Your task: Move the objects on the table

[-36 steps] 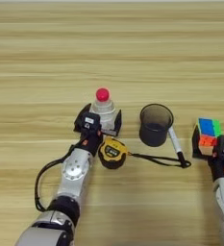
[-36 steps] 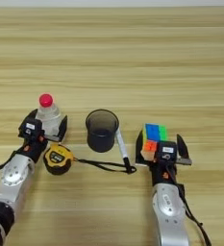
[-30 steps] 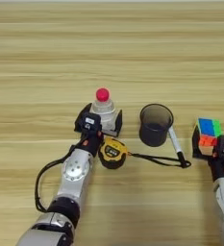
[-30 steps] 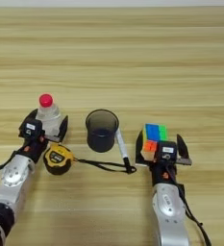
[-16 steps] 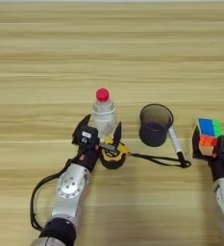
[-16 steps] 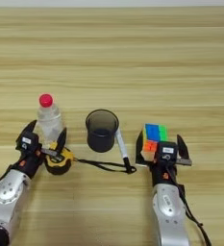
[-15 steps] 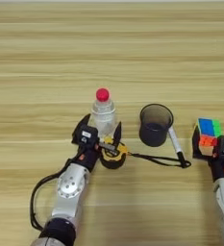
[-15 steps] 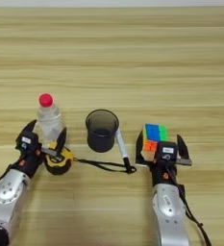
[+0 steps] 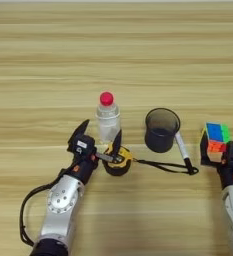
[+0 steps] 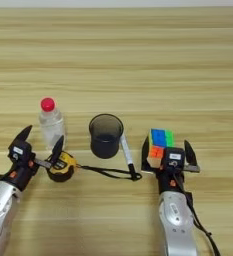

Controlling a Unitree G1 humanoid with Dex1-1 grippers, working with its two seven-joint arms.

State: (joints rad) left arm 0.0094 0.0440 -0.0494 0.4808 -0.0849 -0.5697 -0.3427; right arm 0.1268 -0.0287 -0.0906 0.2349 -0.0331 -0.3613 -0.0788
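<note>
A round yellow-and-black tape measure lies on the table, and its black cord runs right to a slim white marker with a black cap. My left gripper is open just in front of a clear bottle with a red cap. Its right finger stands over the tape measure. At the right is a multicoloured puzzle cube. My right gripper is open, and the cube's near side sits between its spread fingers.
A dark, see-through cup stands between the bottle and the cube, with the marker leaning by its right side. Bare wood stretches across the far half of the table.
My left gripper has drawn back towards me from around the bottle's base and now sits by the tape measure. The bottle stays upright. The right arm has not moved.
</note>
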